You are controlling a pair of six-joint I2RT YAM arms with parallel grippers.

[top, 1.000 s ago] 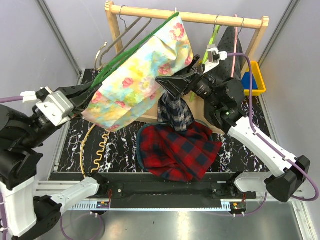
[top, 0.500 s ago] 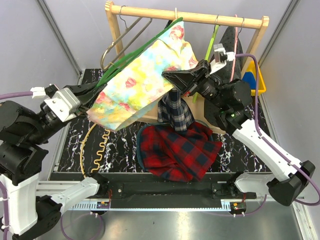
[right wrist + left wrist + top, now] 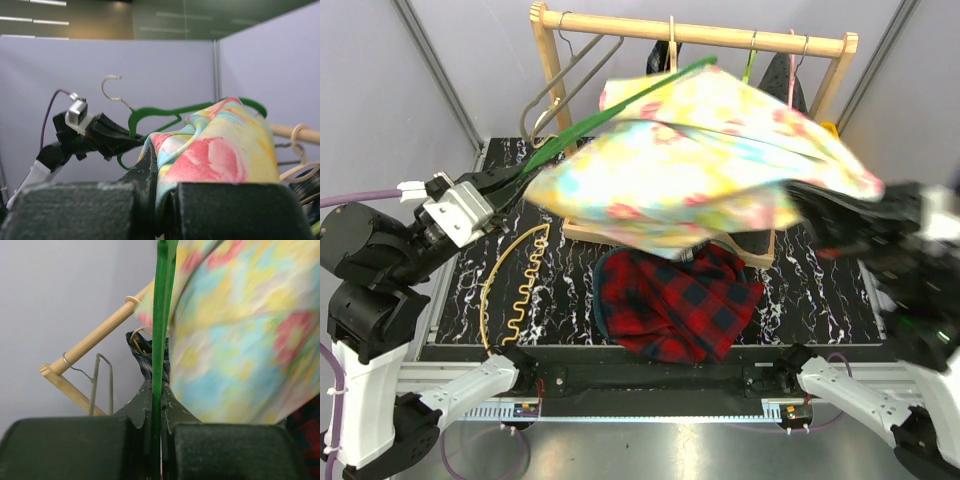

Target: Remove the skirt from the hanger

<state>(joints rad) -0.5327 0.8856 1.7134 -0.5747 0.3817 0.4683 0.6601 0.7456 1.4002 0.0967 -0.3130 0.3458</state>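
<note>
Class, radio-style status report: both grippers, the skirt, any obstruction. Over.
Left gripper shut on green hanger. Right gripper shut on floral skirt, stretched rightward, not yet off hanger. Red plaid garment lies beneath, not blocking.

Pale lilac walls (image 3: 360, 100) enclose a black marble-patterned table (image 3: 810, 300) bearing a wooden garment rack (image 3: 720, 35).

- Mid-air, centre: skirt (image 3: 700, 150) stretched from left to right, screening the rack (image 3: 700, 35) foot and the back of the plaid garment (image 3: 675, 305) from above.
- Hanger (image 3: 610, 110): slants from the left arm (image 3: 380, 250) up towards the rack bar.
- Rear: rack bar, with grey hangers (image 3: 570, 75) at its left end and a dark garment (image 3: 798, 88) at its right.
- Table (image 3: 810, 290): one bare strip right of the plaid garment, another between it and the yellow wire (image 3: 520, 275).
- Right edge: right arm (image 3: 910, 260), blurred.
</note>
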